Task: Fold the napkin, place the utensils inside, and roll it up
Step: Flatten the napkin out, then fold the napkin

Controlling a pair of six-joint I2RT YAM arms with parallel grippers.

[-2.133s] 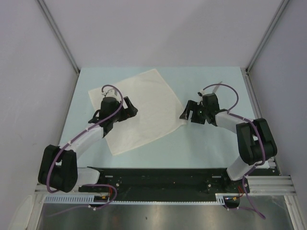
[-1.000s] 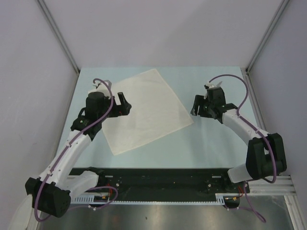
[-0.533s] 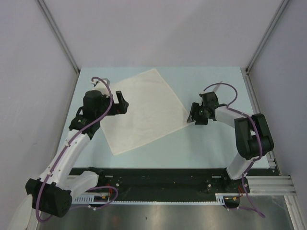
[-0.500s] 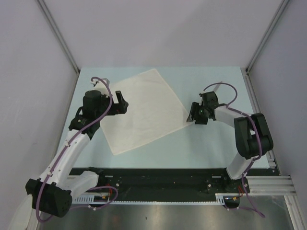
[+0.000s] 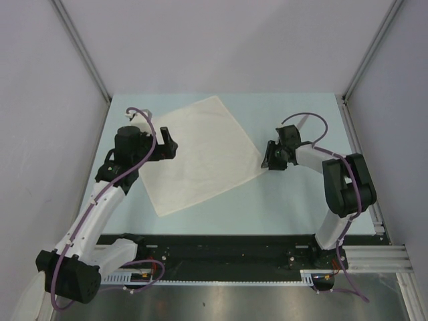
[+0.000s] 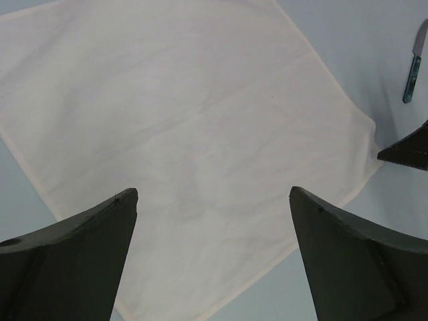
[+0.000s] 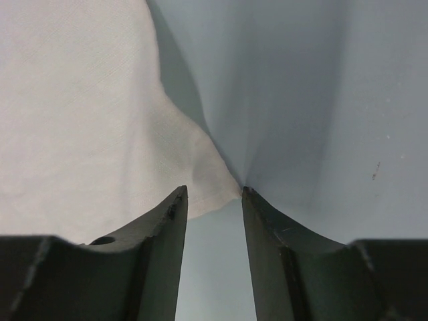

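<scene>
The cream napkin [image 5: 200, 150] lies spread flat on the table, one corner pointing right. My left gripper [image 5: 172, 144] hovers over its left part with jaws wide open and empty; the cloth fills the left wrist view [image 6: 187, 127] under that gripper [image 6: 210, 192]. My right gripper [image 5: 268, 160] is low at the napkin's right corner [image 7: 224, 188], jaws a little apart [image 7: 213, 190], with the corner tip just at the fingertips and bare table between the fingers. The knife [image 6: 413, 67], silver blade and bluish handle, lies on the table beyond that corner.
The pale blue table [image 5: 294, 200] is ringed by grey walls and metal posts [image 5: 368, 53]. Purple cables loop over both wrists. A black rail [image 5: 221, 244] with the arm bases runs along the near edge.
My left arm rose and drew back left, now hovering still. My right gripper lifted, then came back down to the napkin's right corner.
</scene>
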